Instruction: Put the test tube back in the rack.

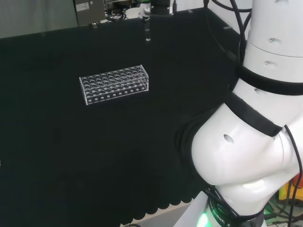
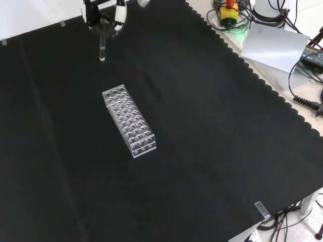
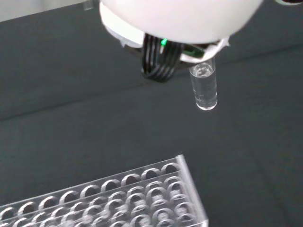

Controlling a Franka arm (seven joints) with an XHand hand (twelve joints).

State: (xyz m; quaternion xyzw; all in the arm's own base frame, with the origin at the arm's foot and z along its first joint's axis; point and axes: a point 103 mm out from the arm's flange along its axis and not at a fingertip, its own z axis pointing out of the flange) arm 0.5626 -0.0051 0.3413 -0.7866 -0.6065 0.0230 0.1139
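Hanging above the cloth: a clear test tube point(image 2: 102, 48) is seen upright, its rounded end pointing down, clear of the surface.
Hand: the hand point(image 2: 104, 13) is seen at the top edge of the front view, black and white, with its fingers point(image 2: 119, 14) closed about the upper end of the tube; in the head view it sits at the far edge of the bench point(image 1: 145, 10).
Tube, head view: the tube point(image 1: 147, 33) is seen as a thin pale line below the hand, farther off than the rack and a little to its right.
Tube, wrist view: the lower part of the tube point(image 3: 204, 89) is shown projecting from under the blurred white hand point(image 3: 180, 19); clear liquid can be made out inside it.
Rack: a clear plastic rack point(image 2: 129, 120) with rows of round holes rests flat on the black cloth point(image 2: 212, 151), near the middle of the front view; no tubes are seen standing in it.
Rack, other views: it is seen left of centre in the head view point(image 1: 114, 83), and a large part of it is seen in the wrist view point(image 3: 142, 198).
Tube to rack: the two are well apart, with bare cloth between them; the tube is not over any hole.
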